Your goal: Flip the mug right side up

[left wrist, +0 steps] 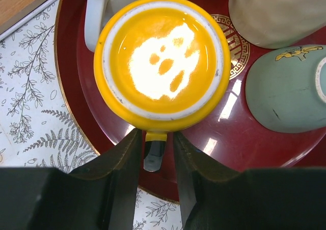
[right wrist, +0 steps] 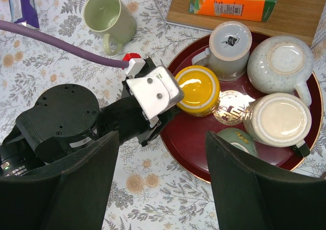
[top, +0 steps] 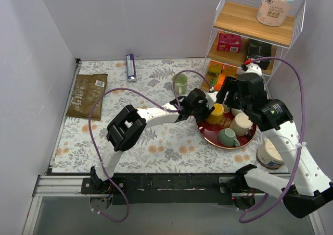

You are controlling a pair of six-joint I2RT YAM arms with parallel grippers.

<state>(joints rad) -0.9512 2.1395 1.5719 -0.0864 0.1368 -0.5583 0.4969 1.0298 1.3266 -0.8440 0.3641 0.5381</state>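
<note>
Floral-print surface (top: pixel 156 141) under me, plain white walls round it, and a wire shelf (top: pixel 250 24) at the far R corner w/ a toilet roll (top: pixel 276 4) on the top board and an orange box (right wrist: pixel 232 0) lower down. Just in front of the shelf sits a red tray (right wrist: pixel 191 143) carrying five mugs. The yellow mug (left wrist: pixel 163 61) is at the tray's L edge, upside down, foot ring up, w/ glare on the base. Beside it, toward the shelf, a white mug (right wrist: pixel 230 42) is also base up. A speckled mug (right wrist: pixel 279 61) and a cream mug (right wrist: pixel 277 119) on the R side are base up too, so none of those four shows an inside. A teal mug (left wrist: pixel 285 92) sits upside down at the tray's near edge, close to the yellow one but not touching it. Off the tray, on the surface to the far L of it, a pale green mug (right wrist: pixel 104 13) stands mouth up, only glaze showing inside. My left jaws reach in low over the tray rim. The yellow mug's handle (left wrist: pixel 154 156) points back at my wrist and sits btwn my two fingers (left wrist: pixel 122 174), which are drawn in narrow around it. Thin dark slivers show each side, so I cannot tell if I'm pressing on it. My right jaws hang above the tray, spread wide, nothing btwn them. A brown pouch (top: pixel 86 94) and a purple box (top: pixel 130 67) lie well apart, far L.
</note>
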